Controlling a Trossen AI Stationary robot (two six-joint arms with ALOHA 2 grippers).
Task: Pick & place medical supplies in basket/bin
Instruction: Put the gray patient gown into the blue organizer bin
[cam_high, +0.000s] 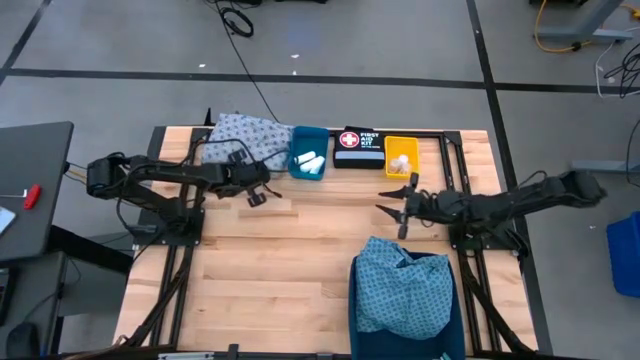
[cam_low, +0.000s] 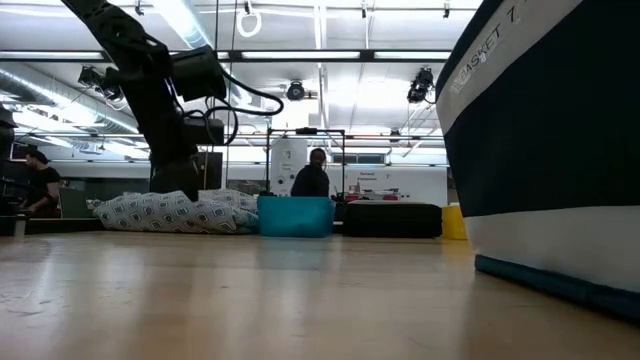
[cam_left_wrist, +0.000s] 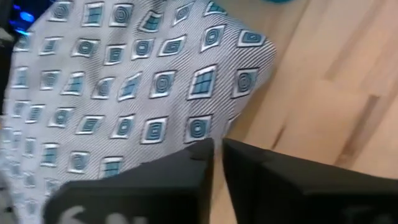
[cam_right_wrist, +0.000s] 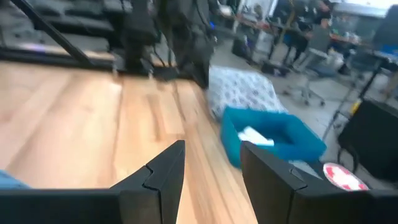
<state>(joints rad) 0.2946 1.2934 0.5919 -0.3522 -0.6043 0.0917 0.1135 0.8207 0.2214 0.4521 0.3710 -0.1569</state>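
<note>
- The whitish-blue cloth (cam_high: 246, 137) lies at upper left of the high view, its long axis running left to right, touching the blue bin (cam_high: 308, 153).
- Two white rolls (cam_high: 309, 159) in that bin lie slanted.
- The left gripper (cam_high: 258, 194), fingers nearly together and empty, sits just below the cloth's edge; its wrist view shows the square-and-spiral print.
- The right gripper (cam_high: 396, 207), fingers apart, is right of centre, below the yellow bin (cam_high: 401, 156).
- The teal cloth (cam_high: 404, 288) drapes the dark basket (cam_high: 455, 325), lower right.
- The low view shows a person (cam_low: 312, 177) behind the table.

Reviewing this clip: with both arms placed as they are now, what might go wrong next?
1. The left claw sits nearly shut at the edge of the whitish-blue cloth; it may pinch only a fold and drag the cloth into the blue bin.
2. The right claw is open near the yellow bin; reaching in could tip it.
</note>
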